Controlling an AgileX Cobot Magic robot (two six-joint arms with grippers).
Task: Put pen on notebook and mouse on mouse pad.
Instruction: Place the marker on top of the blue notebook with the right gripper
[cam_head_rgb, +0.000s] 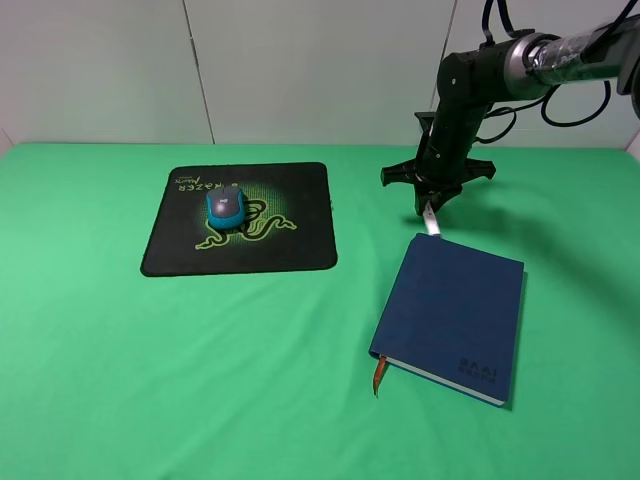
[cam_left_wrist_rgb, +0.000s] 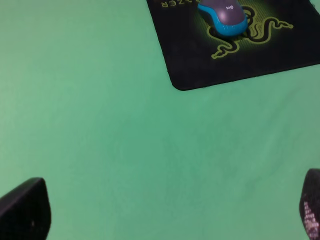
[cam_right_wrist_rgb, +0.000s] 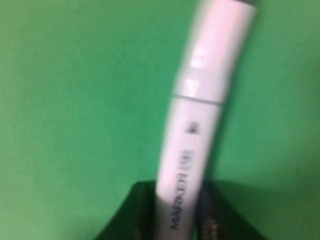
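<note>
The white pen (cam_head_rgb: 431, 222) hangs tilted from my right gripper (cam_head_rgb: 431, 200), just above the table at the far edge of the navy notebook (cam_head_rgb: 450, 315). In the right wrist view the pen (cam_right_wrist_rgb: 200, 120) sticks out between the dark fingers (cam_right_wrist_rgb: 132, 215), over green cloth. The right gripper (cam_right_wrist_rgb: 172, 220) is shut on it. The mouse (cam_head_rgb: 226, 205) rests on the black mouse pad (cam_head_rgb: 290, 245), over the green logo. In the left wrist view the mouse (cam_left_wrist_rgb: 225, 17) and the pad (cam_left_wrist_rgb: 200, 65) lie ahead of my left gripper (cam_left_wrist_rgb: 170, 205), which is open and holds nothing. The left arm does not show in the exterior high view.
Green cloth (cam_head_rgb: 200, 380) covers the whole table, with a white wall behind. The notebook's orange ribbon (cam_head_rgb: 379, 377) sticks out at its near corner. The right arm (cam_head_rgb: 520, 65) reaches in from the upper right.
</note>
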